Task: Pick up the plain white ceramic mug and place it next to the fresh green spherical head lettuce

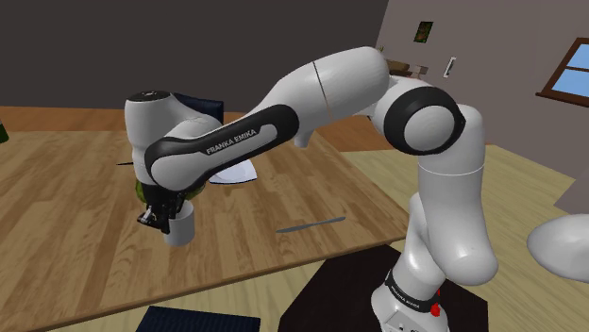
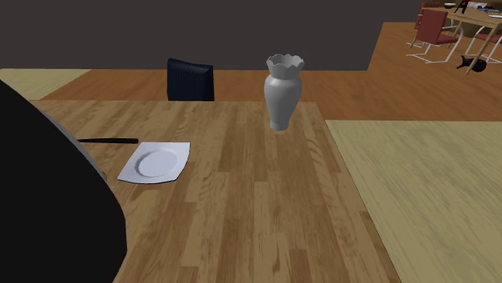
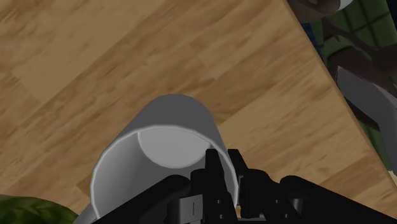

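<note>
On the wooden table, towards the shoulder view's lower left of the white square plate, the black gripper is clamped on the white mug. In the wrist view the gripper has one finger inside the rim and the other outside, with the wall of the mug pinched between them. The mug's open mouth faces the camera and its body is tilted away over the boards. Whether its base touches the table cannot be told. The green lettuce sits just beside the mug, on the side away from the table edge. A slim grey utensil lies flat on the table, to the shoulder view's lower right of the plate and well apart from the mug. In the second exterior view the plate lies flat with a round well at its centre. A black knife lies just beyond the plate, a pale fluted vase stands upright to the plate's upper right, and a dark blue chair stands at the table's far edge beyond the plate. The white arm reaches in from its dark stand.
</note>
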Available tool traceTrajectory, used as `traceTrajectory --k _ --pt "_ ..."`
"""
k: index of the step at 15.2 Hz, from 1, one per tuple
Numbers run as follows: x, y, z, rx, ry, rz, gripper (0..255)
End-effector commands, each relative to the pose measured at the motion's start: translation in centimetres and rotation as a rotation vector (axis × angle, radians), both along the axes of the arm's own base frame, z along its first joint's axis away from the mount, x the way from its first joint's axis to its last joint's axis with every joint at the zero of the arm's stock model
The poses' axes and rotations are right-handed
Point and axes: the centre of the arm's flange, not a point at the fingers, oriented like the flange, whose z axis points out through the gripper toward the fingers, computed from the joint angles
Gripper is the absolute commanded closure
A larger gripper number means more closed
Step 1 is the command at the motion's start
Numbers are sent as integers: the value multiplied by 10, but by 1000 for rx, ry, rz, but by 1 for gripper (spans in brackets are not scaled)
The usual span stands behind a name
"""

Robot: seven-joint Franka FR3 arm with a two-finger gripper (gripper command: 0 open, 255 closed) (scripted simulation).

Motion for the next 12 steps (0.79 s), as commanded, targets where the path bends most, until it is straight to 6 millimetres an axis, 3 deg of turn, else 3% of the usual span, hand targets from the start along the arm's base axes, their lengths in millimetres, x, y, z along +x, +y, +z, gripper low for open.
traceTrajectory --k 1,6,7,12 --pt "0 1 -3 0 -1 0 255" --pt "0 1 -3 0 -1 0 255" --pt "0 1 -3 0 -1 0 0" --pt "0 0 -3 0 -1 0 0"
